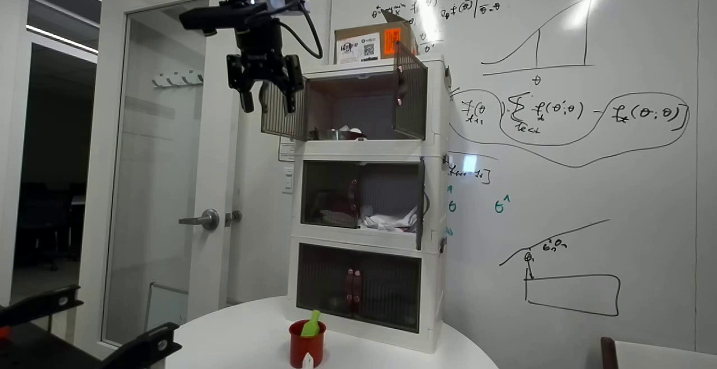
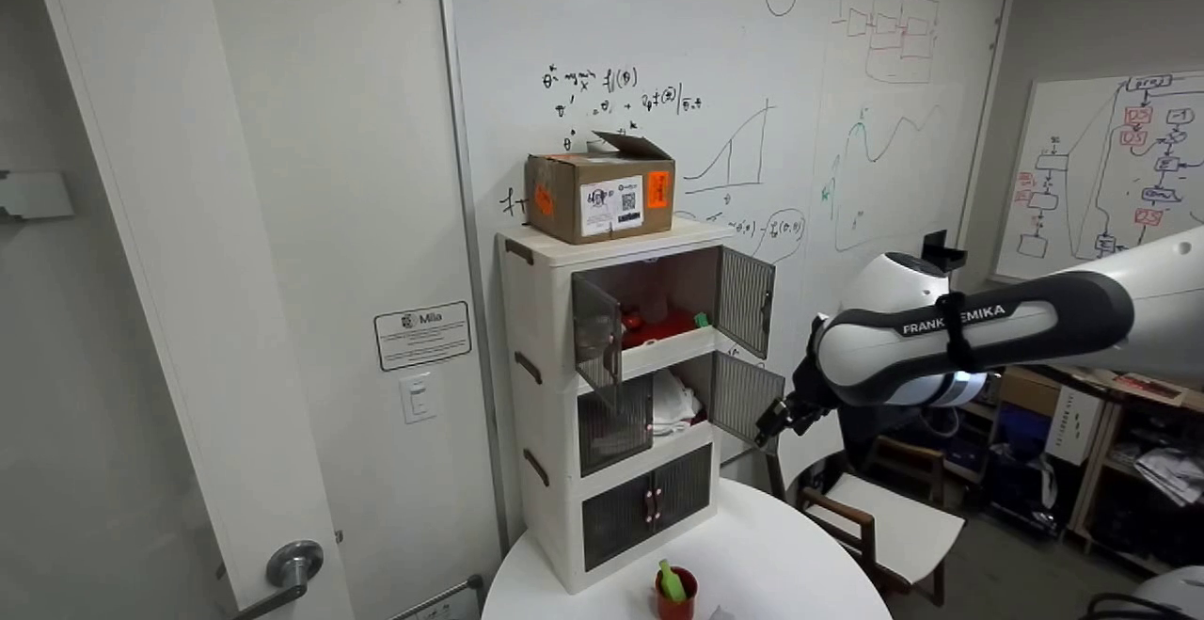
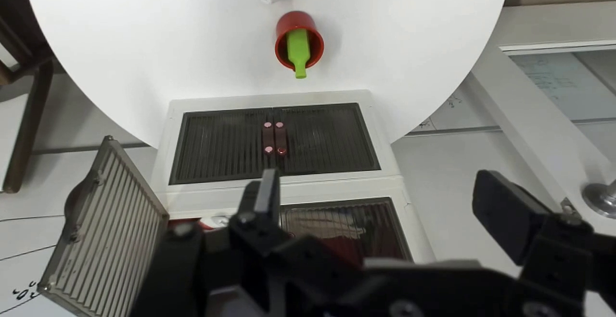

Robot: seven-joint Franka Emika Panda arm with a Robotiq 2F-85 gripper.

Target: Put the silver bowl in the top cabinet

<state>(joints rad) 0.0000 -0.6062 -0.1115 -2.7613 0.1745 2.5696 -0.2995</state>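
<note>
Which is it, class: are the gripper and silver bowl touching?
Apart: an exterior view shows the gripper outside the top cabinet, clear of the silver bowl inside.

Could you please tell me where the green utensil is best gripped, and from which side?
I would pinch the green utensil by its narrow upper end, probably from above: that end sticks out of the upright red cup, while the wider part below reaches into it, between the walls.
</note>
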